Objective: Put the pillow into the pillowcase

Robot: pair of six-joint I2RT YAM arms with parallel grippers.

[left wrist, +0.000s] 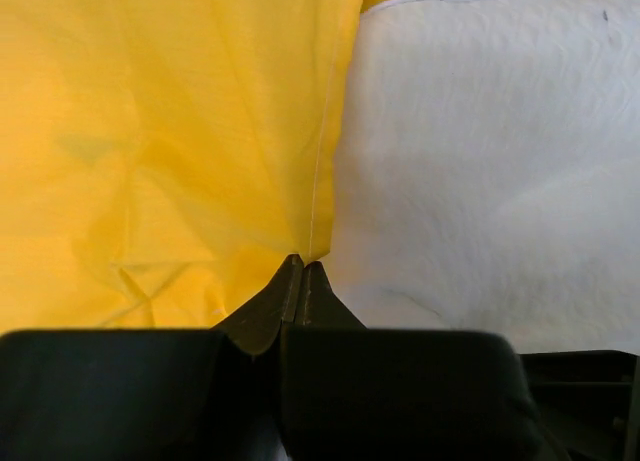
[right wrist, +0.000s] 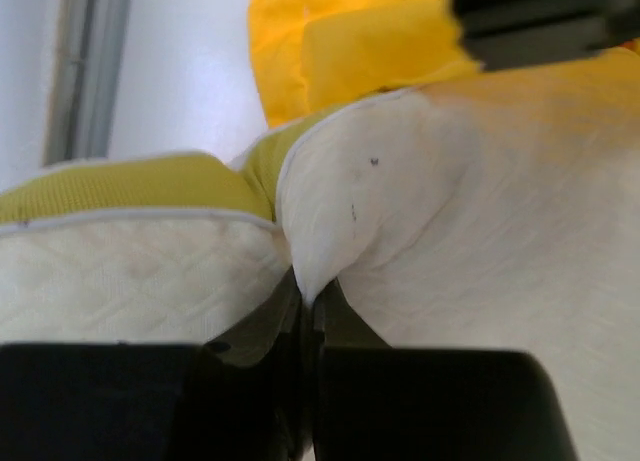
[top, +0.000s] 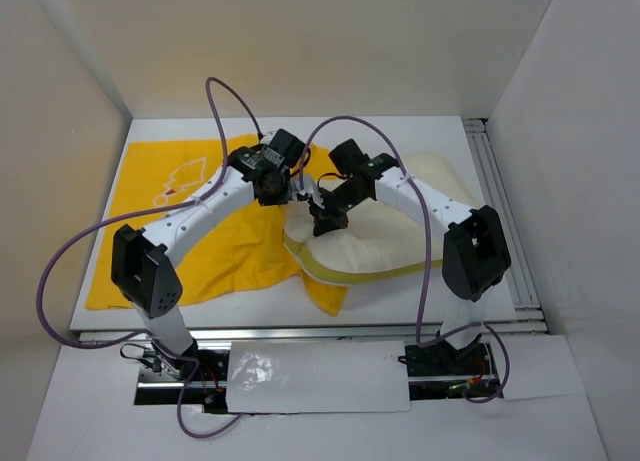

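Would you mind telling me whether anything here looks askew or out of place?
Nothing is torn or spilled. The pillowcase lies rumpled, bunched where the left gripper pinches it beside the pillow, and one corner flops toward the near table edge. The right gripper pinches the pillow's cover into a peak.

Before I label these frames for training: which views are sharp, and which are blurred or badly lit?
Top external: sharp, evenly lit, no glare. Left wrist: pillowcase weave crisp, left gripper underexposed, almost black. Right wrist: soft focus throughout, pillow texture smeared, right gripper a dark silhouette.
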